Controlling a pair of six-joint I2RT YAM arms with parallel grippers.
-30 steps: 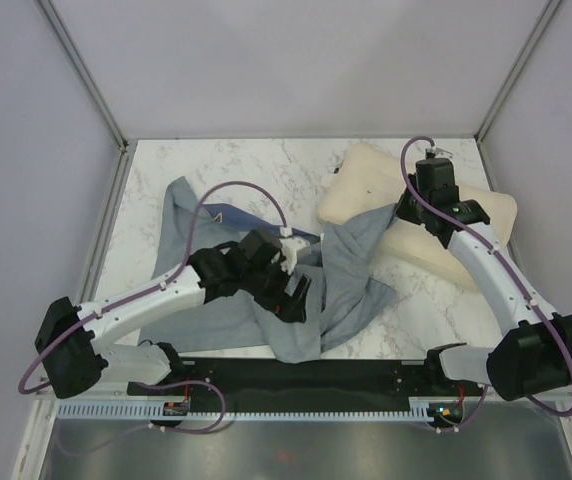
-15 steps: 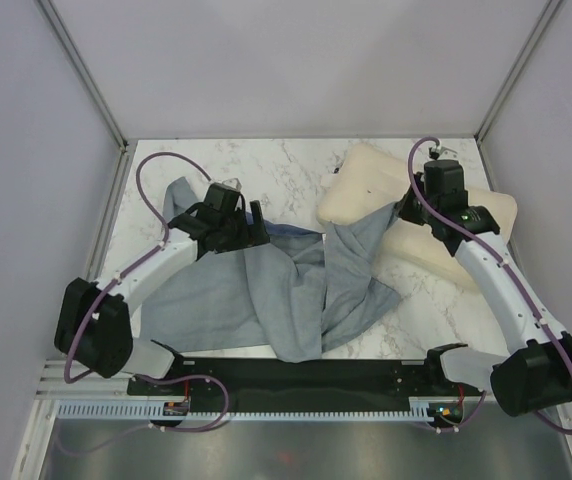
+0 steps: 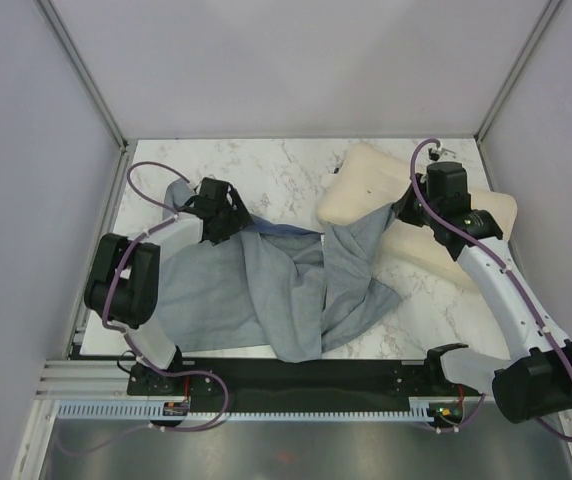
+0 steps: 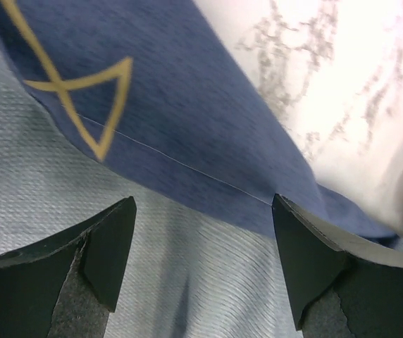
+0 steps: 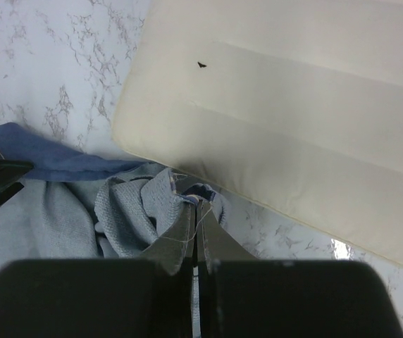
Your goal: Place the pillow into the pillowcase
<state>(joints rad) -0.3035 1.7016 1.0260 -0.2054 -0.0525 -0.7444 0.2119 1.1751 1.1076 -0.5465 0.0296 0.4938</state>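
left arm has swung back from the middle of the cloth toward the far left, so the left tool (image 3: 228, 215) now sits over the far edge of the pillowcase (image 3: 246, 290); the right arm has barely shifted.

seen from the left wrist, the left tool (image 4: 201, 236) is spread wide. its two fingers are well apart above the seam where the dark blue outer side meets the paler grey-blue inner side. a thin mustard-yellow fish outline (image 4: 82, 98) shows on the blue part. whether the fingertips touch the cloth cannot be told.

the right tool (image 3: 406, 215) is pressed together on a bunched fold of the pillowcase (image 5: 138, 204), its fingers (image 5: 180, 239) pinching the cloth just beside the near edge of the pillow (image 5: 293, 127).

the pillow (image 3: 366, 185) lies on the far right part of the marble counter (image 3: 286, 165), outside the case. the pinched fold crosses its near left side. a small dark speck (image 5: 201, 65) marks its top. the rest of the pillowcase lies rumpled across the middle and left of the counter, mostly grey-blue side up.
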